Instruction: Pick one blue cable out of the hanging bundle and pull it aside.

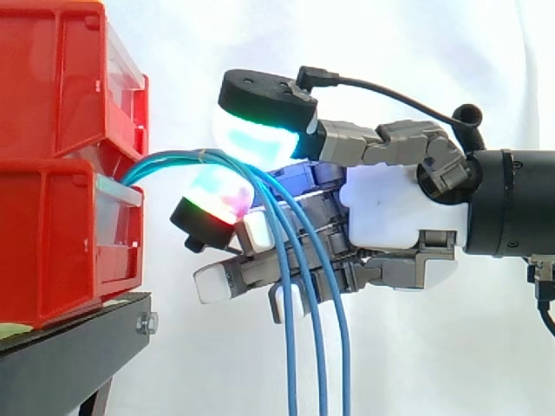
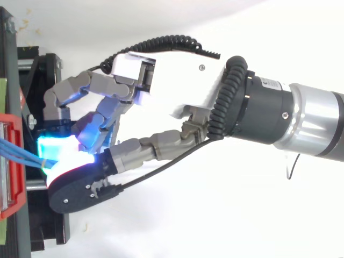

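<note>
Beside the red plastic bins (image 1: 61, 173), the robot hand (image 1: 390, 208) pinches the hanging bundle of thin blue cables (image 1: 319, 347) between glowing pads (image 1: 260, 134), so pulling aside might drag several cables, not one.

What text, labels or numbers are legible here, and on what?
Wrist label: print too small to read.
Red bins, blue cables, hand: no print visible on them.
</note>
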Robot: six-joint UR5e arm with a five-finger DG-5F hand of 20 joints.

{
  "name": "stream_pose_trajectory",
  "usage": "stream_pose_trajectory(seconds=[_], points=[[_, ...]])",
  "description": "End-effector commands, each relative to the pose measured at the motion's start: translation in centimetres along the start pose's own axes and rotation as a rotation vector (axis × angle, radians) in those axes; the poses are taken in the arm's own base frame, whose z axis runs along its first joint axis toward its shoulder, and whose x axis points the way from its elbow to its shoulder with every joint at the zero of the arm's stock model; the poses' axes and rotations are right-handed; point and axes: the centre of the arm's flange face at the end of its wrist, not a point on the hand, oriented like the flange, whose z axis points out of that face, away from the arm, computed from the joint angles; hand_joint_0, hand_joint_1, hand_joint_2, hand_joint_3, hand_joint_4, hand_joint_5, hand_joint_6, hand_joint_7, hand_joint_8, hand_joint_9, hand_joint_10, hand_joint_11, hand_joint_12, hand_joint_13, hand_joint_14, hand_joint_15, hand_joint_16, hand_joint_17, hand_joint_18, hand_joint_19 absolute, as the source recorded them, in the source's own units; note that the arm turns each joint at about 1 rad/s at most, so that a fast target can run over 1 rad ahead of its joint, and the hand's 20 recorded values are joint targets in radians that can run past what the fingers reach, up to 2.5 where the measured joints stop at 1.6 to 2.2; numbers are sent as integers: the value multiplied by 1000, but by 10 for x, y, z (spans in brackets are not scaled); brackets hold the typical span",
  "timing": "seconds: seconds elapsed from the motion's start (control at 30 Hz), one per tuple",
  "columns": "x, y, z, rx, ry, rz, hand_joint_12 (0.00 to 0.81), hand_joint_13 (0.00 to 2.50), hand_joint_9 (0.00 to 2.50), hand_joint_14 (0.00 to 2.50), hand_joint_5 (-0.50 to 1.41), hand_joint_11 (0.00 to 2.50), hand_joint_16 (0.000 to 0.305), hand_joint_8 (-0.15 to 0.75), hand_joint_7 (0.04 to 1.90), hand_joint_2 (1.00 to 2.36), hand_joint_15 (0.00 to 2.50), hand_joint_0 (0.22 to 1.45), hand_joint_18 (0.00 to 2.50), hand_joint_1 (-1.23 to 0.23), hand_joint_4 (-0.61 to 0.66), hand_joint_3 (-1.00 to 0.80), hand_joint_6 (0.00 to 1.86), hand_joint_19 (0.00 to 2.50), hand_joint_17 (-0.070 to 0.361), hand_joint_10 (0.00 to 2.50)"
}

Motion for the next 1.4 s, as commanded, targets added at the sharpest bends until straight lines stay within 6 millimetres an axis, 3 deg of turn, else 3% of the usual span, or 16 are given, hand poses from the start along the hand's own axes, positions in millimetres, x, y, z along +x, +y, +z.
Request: stream_pose_trajectory(seconds=[0.0,0.1,0.3,0.47,0.7,0.97,1.23,1.37], points=[[0,0,0,0,1,12,332,915,983,14,-173,605,46,324,1372,1004,419,802,1000,-845,22,-447,948,523,105,16],[1,-2,-1,4,4,11,329,921,1002,15,-155,598,46,322,1395,1000,418,743,1016,-842,57,-500,941,502,104,16],[4,-10,-4,11,8,8,339,936,1052,15,-130,596,47,349,1156,1000,435,590,1020,-696,119,-500,931,550,107,14],[17,-27,-8,-14,11,17,355,960,1080,14,-118,563,52,370,1192,1000,438,537,1060,-536,168,-500,899,580,117,16],[30,-54,3,-9,23,63,376,966,1087,13,-119,568,55,389,1183,1000,439,507,1089,-482,190,-500,891,582,125,15],[28,-39,8,0,25,71,376,962,1073,15,-129,569,55,383,1135,1000,438,517,1085,-571,207,-495,858,577,124,13],[31,-38,10,-13,28,47,368,954,1055,14,-147,568,54,371,1080,1005,449,539,1075,-617,203,-440,842,586,122,15],[32,-31,13,-34,27,37,375,952,1027,14,-133,570,55,372,1030,1004,446,529,1076,-616,203,-453,742,584,123,16]])
